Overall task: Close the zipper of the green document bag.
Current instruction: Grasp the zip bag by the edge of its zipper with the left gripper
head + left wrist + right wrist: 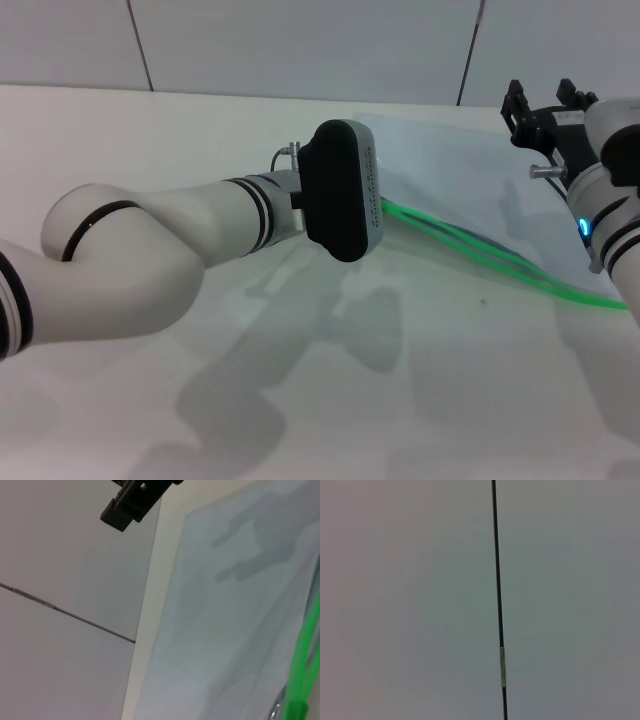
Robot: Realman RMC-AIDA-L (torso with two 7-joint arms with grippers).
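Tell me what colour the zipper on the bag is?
Bright green. The zipper runs along the pale blue-grey bag, clearest in the head view.

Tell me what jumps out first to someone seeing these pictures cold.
The left arm's black wrist block fills the middle of the head view, hiding the left gripper open above the bag. Behind it the bright green zipper runs as two separated strips toward the right, so it looks open, along the near edge of the pale bag. The right gripper hangs raised above the bag's far right corner.
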